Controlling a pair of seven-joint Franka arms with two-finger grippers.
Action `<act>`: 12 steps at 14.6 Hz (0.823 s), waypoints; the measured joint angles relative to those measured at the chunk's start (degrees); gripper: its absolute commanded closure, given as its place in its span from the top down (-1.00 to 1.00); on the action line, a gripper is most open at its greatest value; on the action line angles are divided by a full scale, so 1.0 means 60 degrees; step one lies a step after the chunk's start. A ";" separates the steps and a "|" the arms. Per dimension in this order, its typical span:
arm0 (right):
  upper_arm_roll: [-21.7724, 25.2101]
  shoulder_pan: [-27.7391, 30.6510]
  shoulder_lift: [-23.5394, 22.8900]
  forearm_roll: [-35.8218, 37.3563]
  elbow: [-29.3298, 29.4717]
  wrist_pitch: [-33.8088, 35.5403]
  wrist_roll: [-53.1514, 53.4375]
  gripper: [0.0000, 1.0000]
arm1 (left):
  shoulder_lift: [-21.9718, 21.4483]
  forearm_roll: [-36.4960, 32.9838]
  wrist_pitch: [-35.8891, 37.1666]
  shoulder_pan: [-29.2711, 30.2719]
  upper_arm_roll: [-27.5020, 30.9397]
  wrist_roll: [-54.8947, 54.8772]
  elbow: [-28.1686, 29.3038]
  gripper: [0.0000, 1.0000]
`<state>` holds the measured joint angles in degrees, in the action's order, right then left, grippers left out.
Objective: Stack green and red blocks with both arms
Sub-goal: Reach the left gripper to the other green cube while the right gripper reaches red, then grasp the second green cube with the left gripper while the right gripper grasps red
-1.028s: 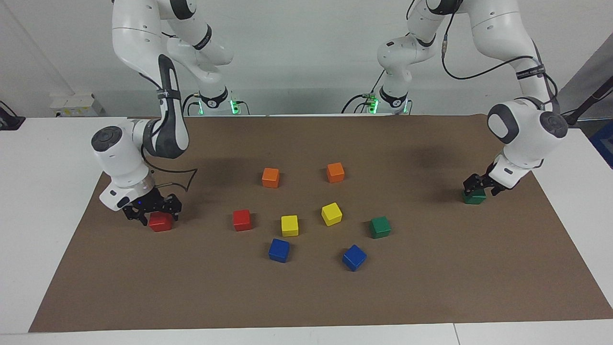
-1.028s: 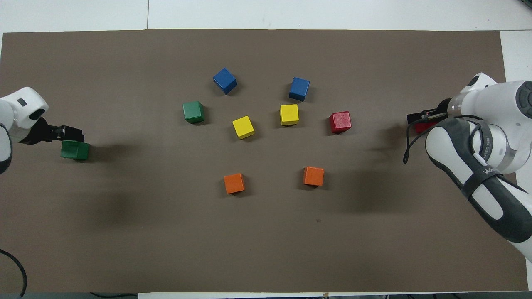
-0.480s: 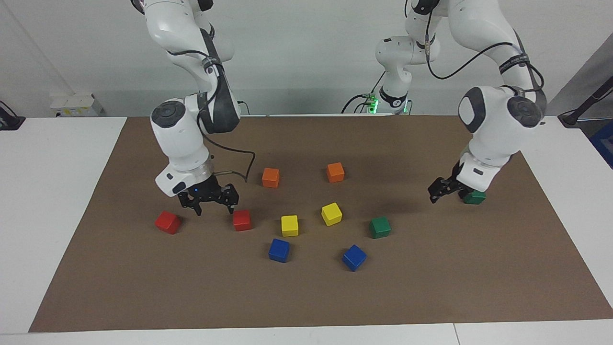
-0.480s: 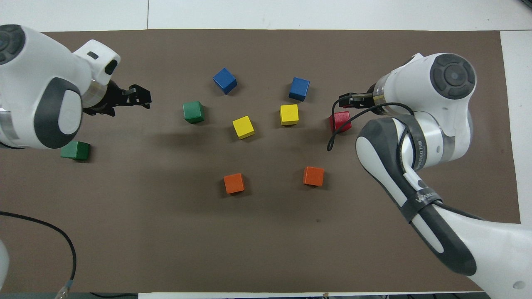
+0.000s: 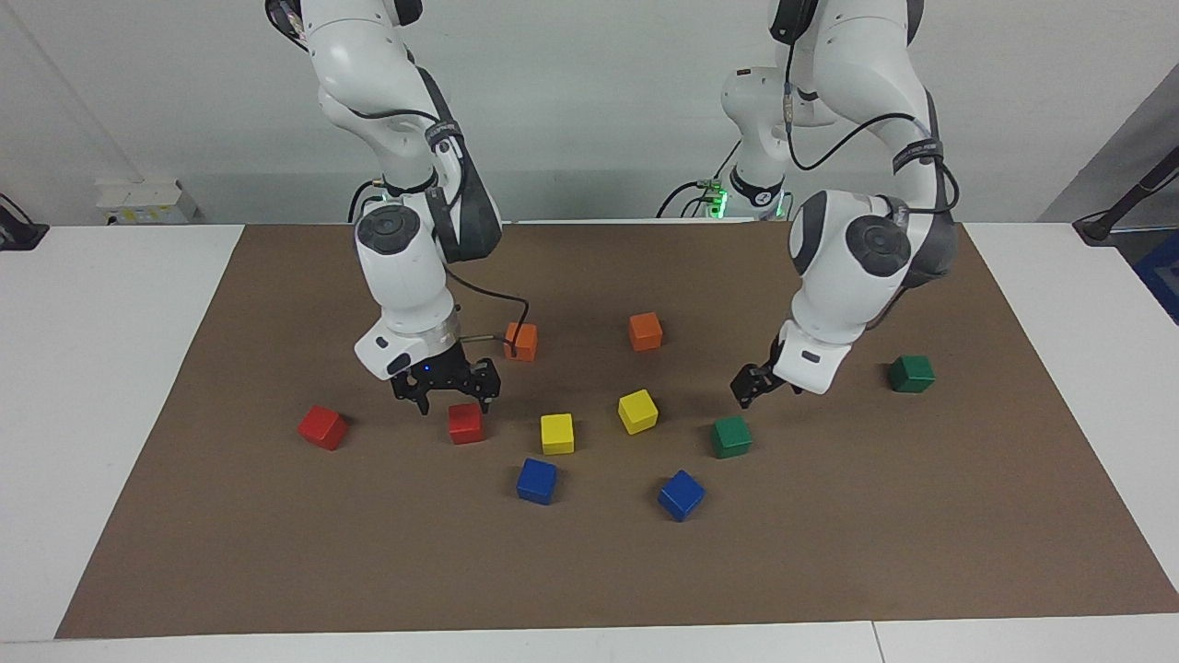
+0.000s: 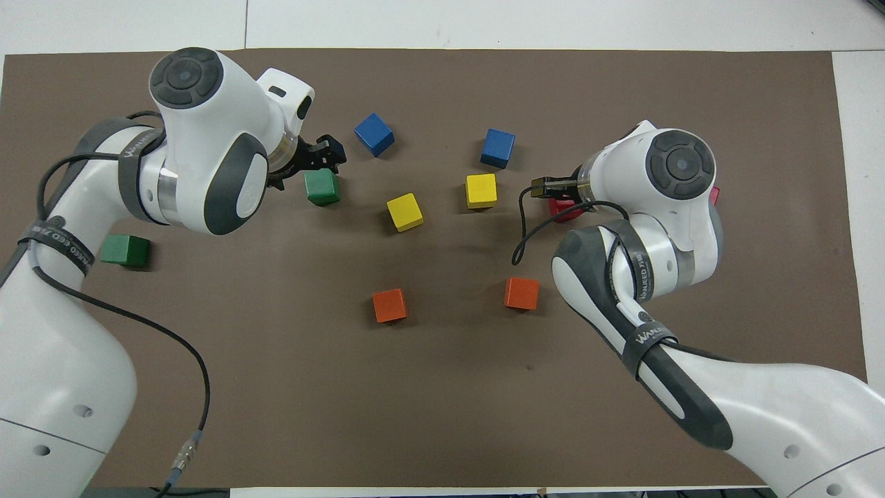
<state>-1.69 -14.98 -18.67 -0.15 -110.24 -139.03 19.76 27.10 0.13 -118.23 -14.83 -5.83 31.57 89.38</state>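
One red block [image 5: 466, 423] lies near the middle of the mat, and my right gripper [image 5: 453, 396] hangs open just above it, holding nothing. In the overhead view this red block [image 6: 565, 209] is partly covered by the right gripper [image 6: 546, 187]. The other red block [image 5: 322, 427] sits toward the right arm's end. My left gripper [image 5: 748, 387] hovers open and empty over a green block [image 5: 731, 436], which shows beside the left gripper [image 6: 323, 151] as the green block [image 6: 322, 187]. A second green block [image 5: 911, 373] rests toward the left arm's end.
Two orange blocks [image 5: 520, 341] [image 5: 645, 331] lie nearer the robots. Two yellow blocks [image 5: 556, 433] [image 5: 637, 411] sit between the middle red and green blocks. Two blue blocks [image 5: 536, 481] [image 5: 681, 494] lie farther out. All rest on a brown mat [image 5: 829, 552].
Both grippers have left the outer red and green blocks, which stay on the mat, and swung inward over the middle red and green blocks.
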 measured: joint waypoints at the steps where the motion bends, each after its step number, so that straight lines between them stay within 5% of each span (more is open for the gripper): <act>1: -0.0001 -0.0087 0.0000 0.0000 -0.0165 -0.0208 0.0084 1.00 | 0.0139 -0.0104 -0.0201 0.0000 0.0003 0.0000 0.0006 1.00; 12: 0.0111 0.0064 -0.0007 0.0034 -0.0786 -0.0917 0.0023 1.00 | 0.0422 -0.0801 -0.1895 -0.0024 0.0009 -0.0026 0.1100 0.95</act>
<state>-1.02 -14.59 -18.71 0.06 -114.95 -144.53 19.90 29.63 -4.68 -129.59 -14.98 -5.78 31.41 95.98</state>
